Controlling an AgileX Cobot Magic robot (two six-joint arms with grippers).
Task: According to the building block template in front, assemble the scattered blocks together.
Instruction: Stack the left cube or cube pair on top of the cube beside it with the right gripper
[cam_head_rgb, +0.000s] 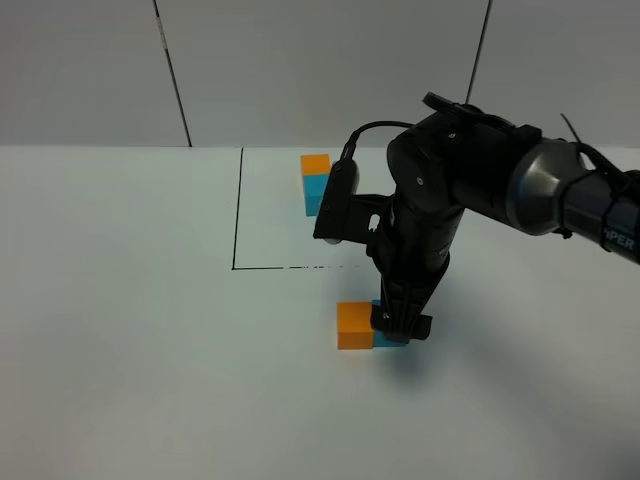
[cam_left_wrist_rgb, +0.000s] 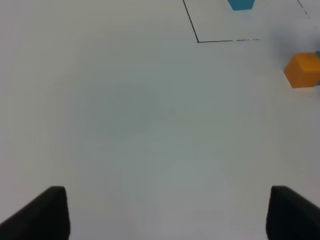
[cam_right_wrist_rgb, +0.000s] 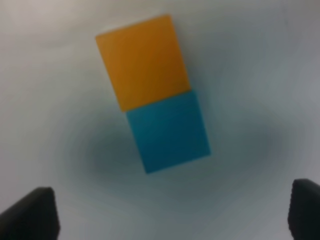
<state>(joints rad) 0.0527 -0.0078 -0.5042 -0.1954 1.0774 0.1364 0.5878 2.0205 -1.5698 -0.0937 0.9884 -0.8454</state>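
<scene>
A matte orange cube and a matte cyan-blue cube are seen touching on the white counter, the orange one at 9 o'clock of the other in the high view. The right tool is held above the cyan-blue cube, its fingers spread wide apart. The framed template, a smaller orange and cyan-blue pair, is found at 11 o'clock inside a thin black outline. The left tool is seen with fingers apart, well away from the cubes
</scene>
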